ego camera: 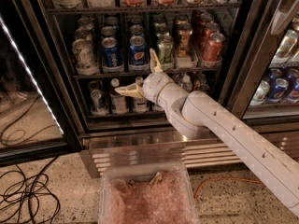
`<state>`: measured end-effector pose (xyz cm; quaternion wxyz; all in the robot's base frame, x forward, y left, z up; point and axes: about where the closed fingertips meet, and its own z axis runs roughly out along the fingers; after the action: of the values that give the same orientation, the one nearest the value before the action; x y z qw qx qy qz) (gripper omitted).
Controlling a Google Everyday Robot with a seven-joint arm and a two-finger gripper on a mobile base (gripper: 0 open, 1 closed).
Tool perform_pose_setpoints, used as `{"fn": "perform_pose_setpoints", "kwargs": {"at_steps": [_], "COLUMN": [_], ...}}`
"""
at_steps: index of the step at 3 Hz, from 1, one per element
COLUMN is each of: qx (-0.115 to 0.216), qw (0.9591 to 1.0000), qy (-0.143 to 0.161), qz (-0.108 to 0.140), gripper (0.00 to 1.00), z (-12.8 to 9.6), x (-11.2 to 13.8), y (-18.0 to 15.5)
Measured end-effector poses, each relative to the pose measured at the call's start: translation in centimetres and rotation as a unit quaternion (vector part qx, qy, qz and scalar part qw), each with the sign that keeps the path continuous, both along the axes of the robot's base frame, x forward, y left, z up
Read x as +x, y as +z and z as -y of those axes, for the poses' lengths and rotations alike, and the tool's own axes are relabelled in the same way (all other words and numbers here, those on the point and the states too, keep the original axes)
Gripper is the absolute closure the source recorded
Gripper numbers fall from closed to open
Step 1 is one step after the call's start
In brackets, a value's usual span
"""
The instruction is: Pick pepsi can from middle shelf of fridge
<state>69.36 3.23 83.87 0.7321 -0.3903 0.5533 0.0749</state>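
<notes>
The pepsi can [138,51], blue with a round globe logo, stands at the front of the middle shelf [93,73] of the fridge [240,45], between a blue can with white lettering [111,53] and a green can [165,48]. My gripper [139,76] is open. It hangs just below and in front of the pepsi can, at the shelf's front edge. One finger points left over the lower shelf and the other points up beside the green can. Nothing is held between them.
A clear plastic bin [145,196] sits on the floor below the arm. Black cables [25,195] lie at the left and an orange cord [219,181] at the right. The open door with its light strip [32,73] stands to the left. Small bottles [117,99] fill the lower shelf.
</notes>
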Motion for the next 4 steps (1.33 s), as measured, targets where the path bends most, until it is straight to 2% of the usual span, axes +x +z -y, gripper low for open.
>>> {"fn": "perform_pose_setpoints", "kwargs": {"at_steps": [1,2,3,4], "qx": [-0.004,-0.016,-0.018,-0.015], "qw": [1.0000,0.9998,0.9998,0.9996], "qy": [-0.001,0.006,0.005,0.007], "qz": [0.008,-0.007,-0.011,-0.023], "gripper": [0.00,0.00,0.00,0.00], "z": [0.2,0.0,-0.1,-0.9], "x": [0.7,2.5,3.3,5.3], "y": [1.1,1.5,1.6,0.9]}}
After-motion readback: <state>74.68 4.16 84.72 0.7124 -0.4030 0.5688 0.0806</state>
